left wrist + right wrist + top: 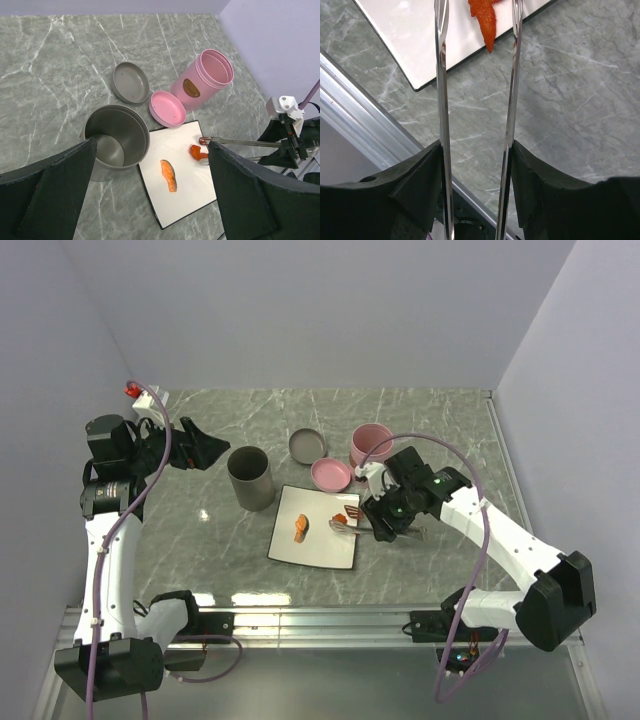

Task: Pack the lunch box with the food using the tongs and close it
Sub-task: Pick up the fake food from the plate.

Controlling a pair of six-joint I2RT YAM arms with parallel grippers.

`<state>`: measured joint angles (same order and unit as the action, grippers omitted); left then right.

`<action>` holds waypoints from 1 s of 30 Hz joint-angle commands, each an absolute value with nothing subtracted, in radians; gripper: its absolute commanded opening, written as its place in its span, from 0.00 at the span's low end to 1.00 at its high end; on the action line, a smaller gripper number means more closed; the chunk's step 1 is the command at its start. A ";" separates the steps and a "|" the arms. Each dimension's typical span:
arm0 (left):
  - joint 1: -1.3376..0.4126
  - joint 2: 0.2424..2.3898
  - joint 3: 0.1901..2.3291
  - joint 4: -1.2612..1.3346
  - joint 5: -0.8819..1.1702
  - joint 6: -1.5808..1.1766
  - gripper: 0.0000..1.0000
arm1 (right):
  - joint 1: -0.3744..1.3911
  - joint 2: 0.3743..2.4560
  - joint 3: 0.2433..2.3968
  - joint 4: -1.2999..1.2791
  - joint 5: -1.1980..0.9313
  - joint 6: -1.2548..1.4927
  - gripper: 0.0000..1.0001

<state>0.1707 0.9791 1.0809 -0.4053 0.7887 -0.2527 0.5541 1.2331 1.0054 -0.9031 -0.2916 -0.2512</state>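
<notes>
Pinching the tongs [441,100] in my right hand [476,160] astride the red piece [487,20], I judge nothing packed yet and the lunch box [210,75] open.

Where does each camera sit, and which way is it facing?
Top: above and behind the arms, looking down on the table; both arms show, left gripper and right gripper included.
Left wrist: up at the left, facing right and down at grey cup and plate; its open fingers frame the bottom.
Right wrist: low, looking along the tongs toward the plate's corner; its fingers clamp the tongs.
Shared: both wrist views show plate, tongs and red piece.
</notes>
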 commanded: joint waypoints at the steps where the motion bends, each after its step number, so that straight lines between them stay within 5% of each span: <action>1: 0.175 0.971 1.077 -0.365 0.804 -0.255 0.99 | 0.575 1.246 0.997 -0.851 -0.264 -0.250 0.60; 15: 0.175 0.974 1.074 -0.361 0.805 -0.259 0.99 | 0.638 1.285 0.983 -0.835 -0.244 -0.256 0.56; 30: 0.175 0.980 1.091 -0.374 0.802 -0.244 0.99 | 0.650 1.241 1.045 -0.845 -0.281 -0.265 0.36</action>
<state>0.1707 0.9798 1.0706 -0.4004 0.7887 -0.2523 0.6456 1.2808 0.9894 -0.8574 -0.2459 -0.2588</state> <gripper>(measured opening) 0.995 0.448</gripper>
